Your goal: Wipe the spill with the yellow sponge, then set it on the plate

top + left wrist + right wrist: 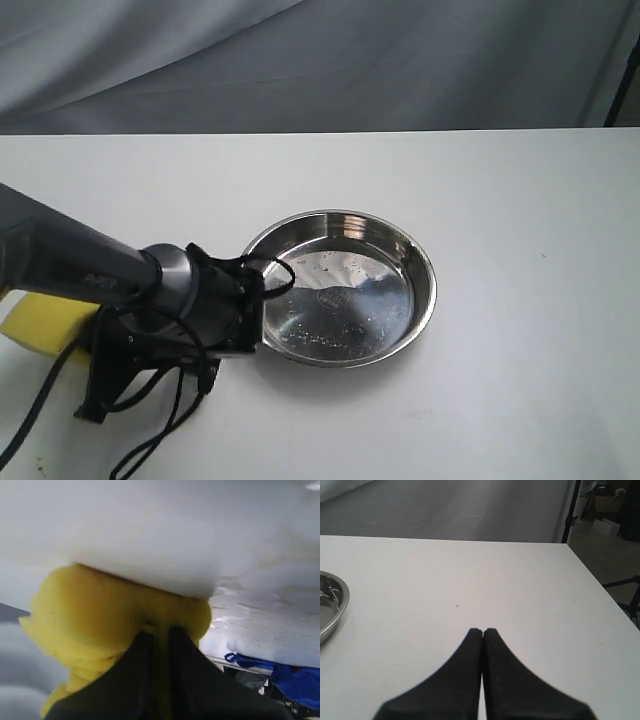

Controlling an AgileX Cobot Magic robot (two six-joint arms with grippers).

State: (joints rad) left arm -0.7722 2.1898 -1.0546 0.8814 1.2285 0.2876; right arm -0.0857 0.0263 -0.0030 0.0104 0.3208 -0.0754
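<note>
**Item 1. Left pincer** (159,630), black, two-fingered. Clenched hard on the bright yellow rectangular foam sponge (95,615), so that foam bulges on both sides of the fingertips. Judged a firm grip, so the block cannot slip when dragged.

**Item 2. Sponge.** Directly ahead of the left fingertips, its far face against the white table top (520,190). Judged a wiping stance.

**Item 3. Spill.** Visible as brownish smears on the white table, beside the sponge. More of it may lie under the sponge, but I cannot tell.

**Item 4. Round shallow stainless-steel plate** (340,214). Empty, just beside the left pincer's wrist, on the side away from the sponge. Judged a short carry for the drop-off.

**Item 5. Right pincer** (482,631), black. Fingers pressed together on nothing, above bare table, with the plate rim off to its side. Judged parked clear of the work.
</note>
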